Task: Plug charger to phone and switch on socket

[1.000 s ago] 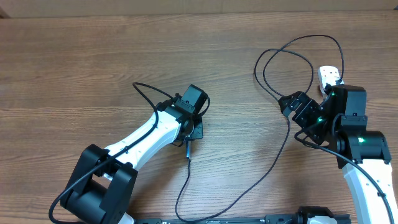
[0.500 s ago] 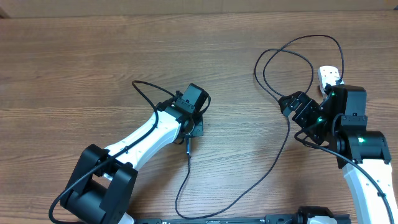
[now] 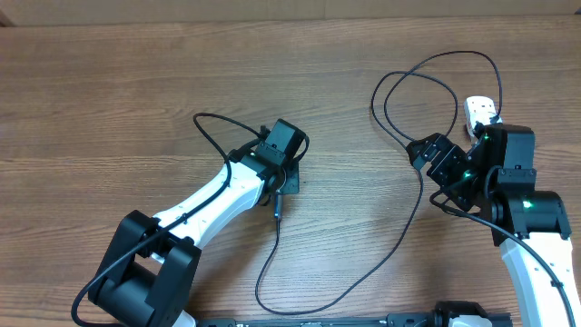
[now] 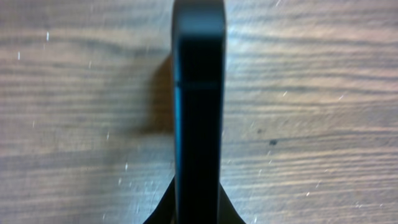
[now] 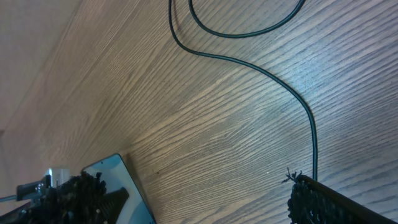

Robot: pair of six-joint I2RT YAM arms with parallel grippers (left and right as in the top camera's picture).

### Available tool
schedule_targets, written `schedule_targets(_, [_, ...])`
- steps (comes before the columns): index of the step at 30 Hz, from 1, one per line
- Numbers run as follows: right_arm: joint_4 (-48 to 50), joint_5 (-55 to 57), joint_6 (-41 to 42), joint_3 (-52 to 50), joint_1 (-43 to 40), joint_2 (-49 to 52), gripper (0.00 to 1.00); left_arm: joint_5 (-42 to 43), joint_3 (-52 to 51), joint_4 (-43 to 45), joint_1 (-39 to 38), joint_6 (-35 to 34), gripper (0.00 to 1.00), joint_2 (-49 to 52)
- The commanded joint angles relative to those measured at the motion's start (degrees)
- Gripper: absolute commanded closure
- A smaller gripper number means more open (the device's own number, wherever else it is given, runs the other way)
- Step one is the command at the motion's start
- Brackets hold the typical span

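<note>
The charger (image 3: 381, 254) is a thin black cable running from below my left gripper (image 3: 283, 182) across the table in loops to the white socket (image 3: 479, 109). In the left wrist view my left gripper (image 4: 198, 216) is shut on a slim black piece (image 4: 198, 93), seemingly the charger's connector end, held just above the wood. My right gripper (image 3: 428, 154) is open. In the right wrist view its fingers (image 5: 196, 190) are wide apart, and the left finger is over the white socket, which has a plug in it. The socket also shows in the overhead view.
Loops of the charger cable (image 5: 249, 62) lie on the wood ahead of my right gripper. The socket is partly hidden behind my right arm (image 3: 526, 209). My left arm's own black lead (image 3: 207, 127) arcs beside its wrist.
My left gripper has shifted slightly away with the cable end, and the cable below it has followed. My right arm has not moved.
</note>
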Motion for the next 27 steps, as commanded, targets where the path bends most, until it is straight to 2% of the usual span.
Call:
schedule_targets(1, [0.13,0.76,-0.61,1.14,-0.11,-0.52,0.00,-2.84,-0.02,2.01,0.31,1.81,0.96,0.52])
schedule_targets(6, [0.13,0.76,-0.61,1.14,-0.11,-0.52,0.00,-1.29,1.03,1.70,1.22,3.96,0.96,0.52])
schedule_targets(15, [0.13,0.76,-0.61,1.14,-0.11,-0.52,0.00,6.78,12.11,-11.04,6.36,5.86,0.96,0.52])
schedule_targets(27, [0.13,0.76,-0.61,1.14,-0.11,-0.52,0.00,6.54,13.20,-15.72,5.14,5.86,0.96,3.21])
